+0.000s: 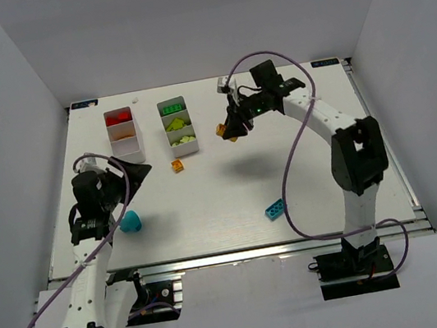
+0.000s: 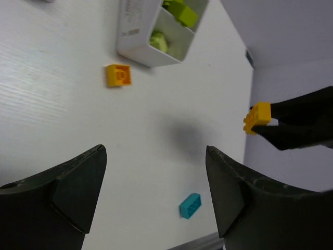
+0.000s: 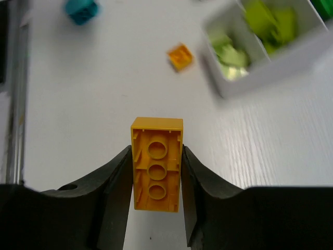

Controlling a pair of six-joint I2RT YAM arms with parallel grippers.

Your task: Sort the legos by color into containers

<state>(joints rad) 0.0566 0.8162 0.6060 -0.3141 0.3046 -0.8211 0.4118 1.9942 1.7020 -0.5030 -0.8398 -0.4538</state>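
My right gripper (image 1: 232,131) is shut on an orange brick (image 3: 157,164) and holds it above the table, right of the trays; it also shows in the left wrist view (image 2: 257,118). Two white trays stand at the back left. The left tray (image 1: 129,161) holds red and orange bricks. The right tray (image 1: 185,150) holds green and lime bricks. A small orange brick (image 1: 177,165) lies in front of the right tray. One cyan brick (image 1: 274,209) lies at the front middle. Another cyan brick (image 1: 131,221) lies by my left gripper (image 1: 135,174), which is open and empty.
A small grey-white object (image 1: 224,86) sits at the table's back edge. Grey walls stand close on both sides. The right arm's purple cable (image 1: 293,160) loops over the table's right half. The table's metal front rail (image 1: 241,254) runs along the near edge.
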